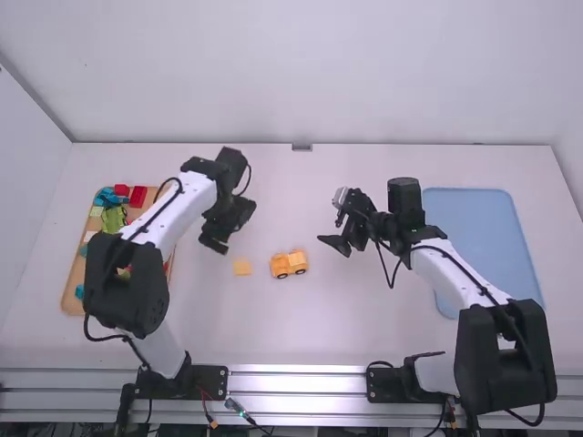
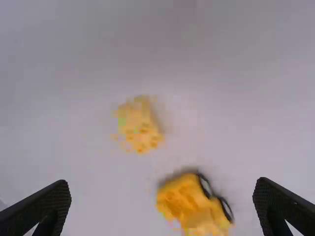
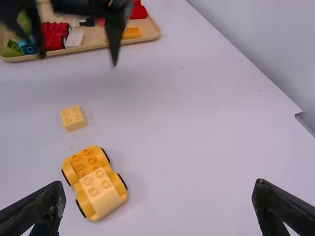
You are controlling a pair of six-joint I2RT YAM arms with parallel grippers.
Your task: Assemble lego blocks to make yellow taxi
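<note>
My left gripper [image 1: 219, 244] hangs open above the table, up and left of a loose yellow block [image 1: 242, 268]. A yellow car [image 1: 289, 264] with black wheels stands just right of that block, apart from it. My right gripper [image 1: 337, 244] is open over the table, right of the car. Between the spread fingers of the left gripper [image 2: 162, 204] in the left wrist view, the block [image 2: 140, 125] and car [image 2: 192, 204] lie farther off. The right wrist view has the right gripper [image 3: 160, 206] wide apart, the car [image 3: 94, 182] with a paler block on one end, and the loose block [image 3: 73, 118].
A wooden tray [image 1: 73, 293] of mixed coloured blocks stands at the left, partly behind the left arm. On the right lies a blue tray [image 1: 483, 228], partly behind the right arm. The table's far edge meets a white wall.
</note>
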